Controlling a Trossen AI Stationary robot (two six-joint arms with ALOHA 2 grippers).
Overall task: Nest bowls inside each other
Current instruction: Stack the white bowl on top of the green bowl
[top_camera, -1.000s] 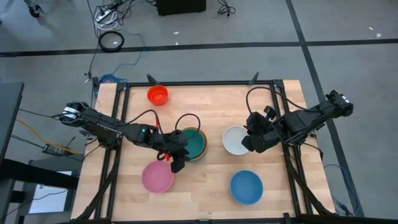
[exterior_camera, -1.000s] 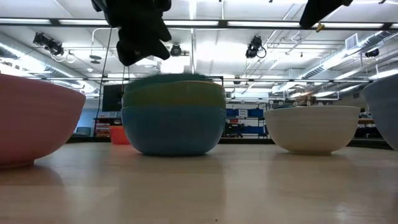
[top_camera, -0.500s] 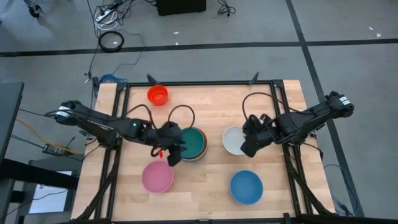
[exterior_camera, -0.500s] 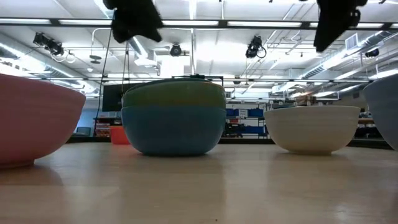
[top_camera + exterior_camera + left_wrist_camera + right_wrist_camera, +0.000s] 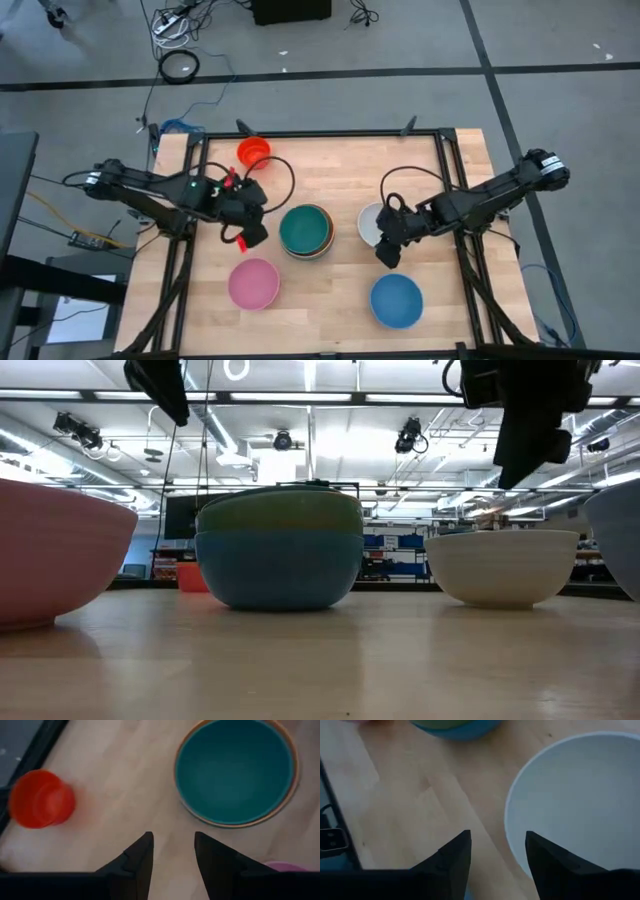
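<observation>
No legible text, label or number anywhere.

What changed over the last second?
The left gripper pulled back from the nested stack toward the table's left side, empty and open. The right gripper swung from the white bowl's right side to its front-right edge, now open, with nothing visibly held. The stack's top bowl settled lower; the white bowl, pink bowl, blue bowl and red bowl stayed put.

Plastic on wood
Smooth, matt plastic bowls (image 5: 305, 231) — pale, grained wooden table (image 5: 330, 175) edged by a dark metal frame (image 5: 320, 133).
</observation>
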